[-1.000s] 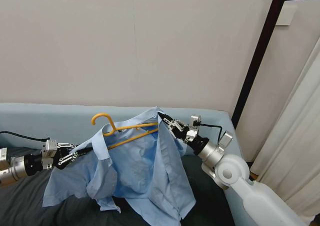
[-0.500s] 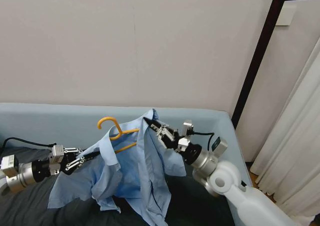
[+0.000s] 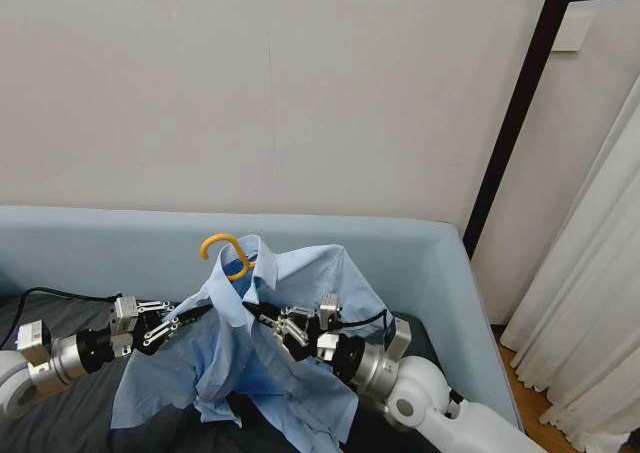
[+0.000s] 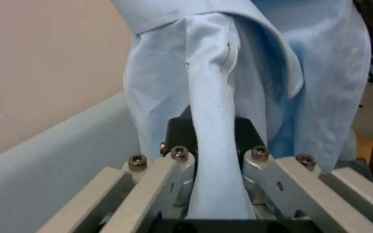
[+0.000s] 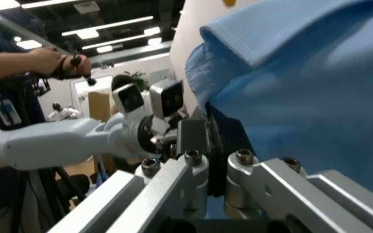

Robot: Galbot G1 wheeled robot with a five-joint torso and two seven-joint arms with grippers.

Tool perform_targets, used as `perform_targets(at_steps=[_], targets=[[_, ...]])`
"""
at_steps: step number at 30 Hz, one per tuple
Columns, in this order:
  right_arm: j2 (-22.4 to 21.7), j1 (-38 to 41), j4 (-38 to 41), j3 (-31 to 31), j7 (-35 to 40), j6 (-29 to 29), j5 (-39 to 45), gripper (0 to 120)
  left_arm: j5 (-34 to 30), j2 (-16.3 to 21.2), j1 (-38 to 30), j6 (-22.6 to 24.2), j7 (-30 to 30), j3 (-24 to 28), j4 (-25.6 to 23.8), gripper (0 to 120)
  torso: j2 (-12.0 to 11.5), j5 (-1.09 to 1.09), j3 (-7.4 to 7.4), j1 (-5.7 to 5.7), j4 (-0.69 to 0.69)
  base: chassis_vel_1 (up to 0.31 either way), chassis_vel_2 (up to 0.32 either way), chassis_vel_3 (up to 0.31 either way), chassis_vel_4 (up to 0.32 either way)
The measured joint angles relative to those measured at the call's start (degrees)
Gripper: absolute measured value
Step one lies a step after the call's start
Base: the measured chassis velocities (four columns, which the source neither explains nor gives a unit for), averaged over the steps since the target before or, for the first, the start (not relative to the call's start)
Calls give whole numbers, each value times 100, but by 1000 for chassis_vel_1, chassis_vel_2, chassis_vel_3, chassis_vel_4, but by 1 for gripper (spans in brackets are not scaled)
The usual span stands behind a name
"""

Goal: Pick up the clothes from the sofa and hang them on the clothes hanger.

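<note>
The light blue sofa (image 3: 90, 241) runs across the lower half of the head view, with its dark seat (image 3: 50, 423) in the lower left corner. A pale wall (image 3: 300, 83) takes up the upper part of the frame, and a white curtain (image 3: 590, 303) hangs at the right edge beside a black pole (image 3: 518, 108).

The blue shirt (image 3: 300, 283) sits in the lower centre of the head view, partly lifted off the seat and draped over the yellow hanger (image 3: 226, 249). The hanger's hook sticks up above the collar, just left of centre. The shirt's lower edge hangs down onto the seat.

The 2 arms come in from the bottom corners. The left gripper (image 3: 186, 316) reaches in from the lower left. In the left wrist view its fingers (image 4: 177, 160) are pinched on a narrow fold of the shirt (image 4: 238, 73). The right gripper (image 3: 264, 319) lies in the lower centre against the shirt front. In the right wrist view its pads (image 5: 196, 141) are pressed together on the edge of the blue cloth (image 5: 316, 97).
</note>
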Motion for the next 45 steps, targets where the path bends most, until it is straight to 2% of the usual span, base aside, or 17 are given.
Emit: perform_targets(at_steps=[8,19,28,31,32,34,37,38,42,43,45], targets=[[23,-25,-3,-53,125,52,-173,0,7,29,30,-1,161,0,-68,6,0,0,0,0,0,0,0,0,0],[-118,153,321,152,-133,-125,272,0,294,64,55,-2,492,-6,20,6,0,0,0,0,0,0,0,0,0],[-207,63,367,61,-133,-281,-34,0,240,193,22,-2,605,-68,155,6,0,1,0,0,0,0,0,0,0],[-257,13,457,-30,228,-280,-180,11,213,198,1,-5,606,-73,206,6,0,1,0,0,0,0,0,0,0],[-257,13,457,-30,228,-280,-180,11,213,198,1,-5,606,-73,206,6,0,1,0,0,0,0,0,0,0],[-353,-40,652,-164,981,-366,-344,22,185,199,-27,-10,606,-80,259,6,0,0,0,0,0,0,0,0,0],[-557,-143,1197,-248,1916,-929,-104,33,126,207,-80,-16,606,-85,336,6,0,0,0,0,0,0,0,0,0],[-557,-143,1197,-248,1916,-929,-104,33,126,207,-80,-16,606,-85,336,6,0,0,0,0,0,0,0,0,0],[-923,-243,1967,-159,2499,-1702,442,51,57,230,-163,-47,612,-94,471,6,0,0,0,0,0,0,0,0,0],[-923,-243,1967,-159,2499,-1702,442,51,57,230,-163,-47,612,-94,471,6,0,0,0,0,0,0,0,0,0],[-1057,-243,2216,-68,2768,-2101,453,60,31,242,-203,-52,619,-95,511,6,0,0,0,0,0,0,0,0,0]])
